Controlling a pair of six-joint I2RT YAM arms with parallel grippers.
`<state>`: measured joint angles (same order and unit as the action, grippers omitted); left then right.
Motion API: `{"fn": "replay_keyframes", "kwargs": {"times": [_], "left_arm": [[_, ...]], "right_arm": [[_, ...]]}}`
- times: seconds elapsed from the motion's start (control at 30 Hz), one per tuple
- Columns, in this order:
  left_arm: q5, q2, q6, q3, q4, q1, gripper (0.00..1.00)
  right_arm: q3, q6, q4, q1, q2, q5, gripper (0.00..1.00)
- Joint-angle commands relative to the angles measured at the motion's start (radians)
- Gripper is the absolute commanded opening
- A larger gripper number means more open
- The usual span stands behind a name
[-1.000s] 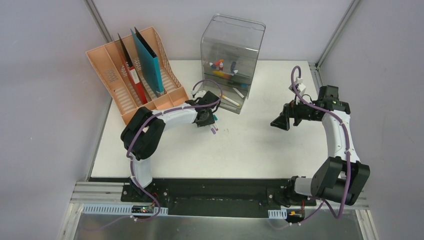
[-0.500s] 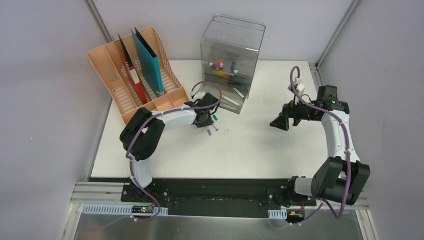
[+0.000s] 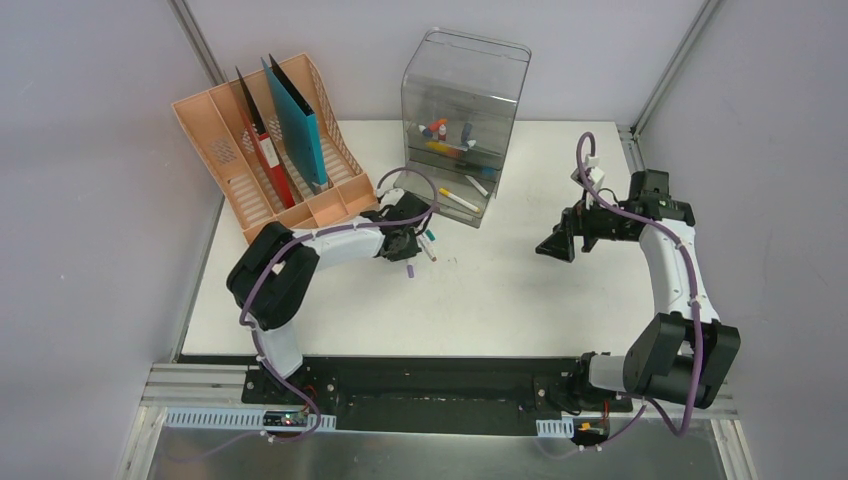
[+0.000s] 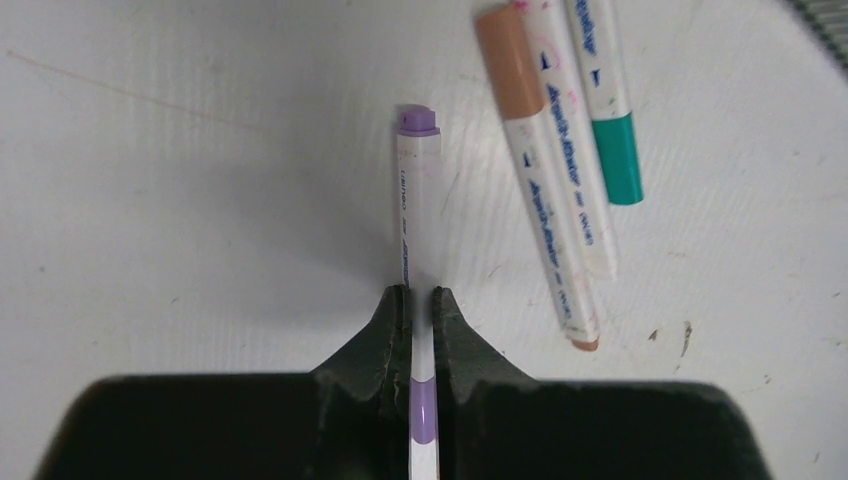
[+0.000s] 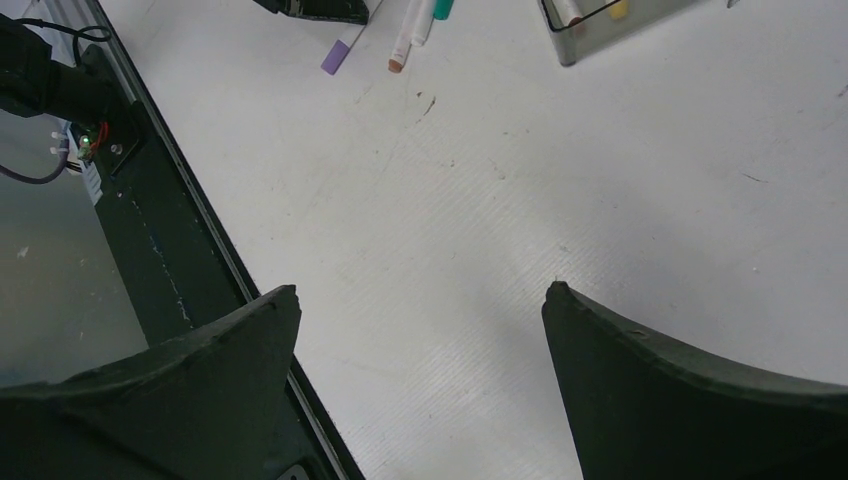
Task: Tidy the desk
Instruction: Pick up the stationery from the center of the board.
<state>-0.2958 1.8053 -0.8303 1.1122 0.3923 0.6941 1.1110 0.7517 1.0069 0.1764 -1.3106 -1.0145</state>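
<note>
Desk [image 3: 520, 290] | left tool [image 4: 421, 296] clamps purple marker [image 4: 415, 190] | right tool [image 5: 420, 290] agape

One tabletop [image 3: 520, 290] carries one peach file rack [image 3: 225, 150] and one clear grey box [image 3: 465, 80]. At least three markers lie loose: one purple marker [image 4: 417, 200], one orange marker [image 4: 505, 50] and one teal marker [image 4: 618, 150]. Two hands show: the left hand [image 4: 420, 300] and the right hand [image 5: 420, 300].
</note>
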Motion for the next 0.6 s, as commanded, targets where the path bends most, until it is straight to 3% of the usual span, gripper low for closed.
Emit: {"fn": "replay_keyframes", "kwargs": {"times": [0.0, 0.3, 0.57], "left_arm": [[0.005, -0.092, 0.020, -0.057, 0.037, 0.005, 0.00], [0.118, -0.261, 0.139, -0.179, -0.147, 0.005, 0.00], [0.341, -0.442, 0.241, -0.411, -0.607, 0.005, 0.00]], "right_arm": [[0.023, -0.002, -0.031, -0.019, -0.007, -0.083, 0.95], [0.000, -0.061, -0.091, -0.081, -0.042, -0.215, 0.95], [-0.015, -0.157, -0.177, -0.131, -0.070, -0.256, 0.95]]}}
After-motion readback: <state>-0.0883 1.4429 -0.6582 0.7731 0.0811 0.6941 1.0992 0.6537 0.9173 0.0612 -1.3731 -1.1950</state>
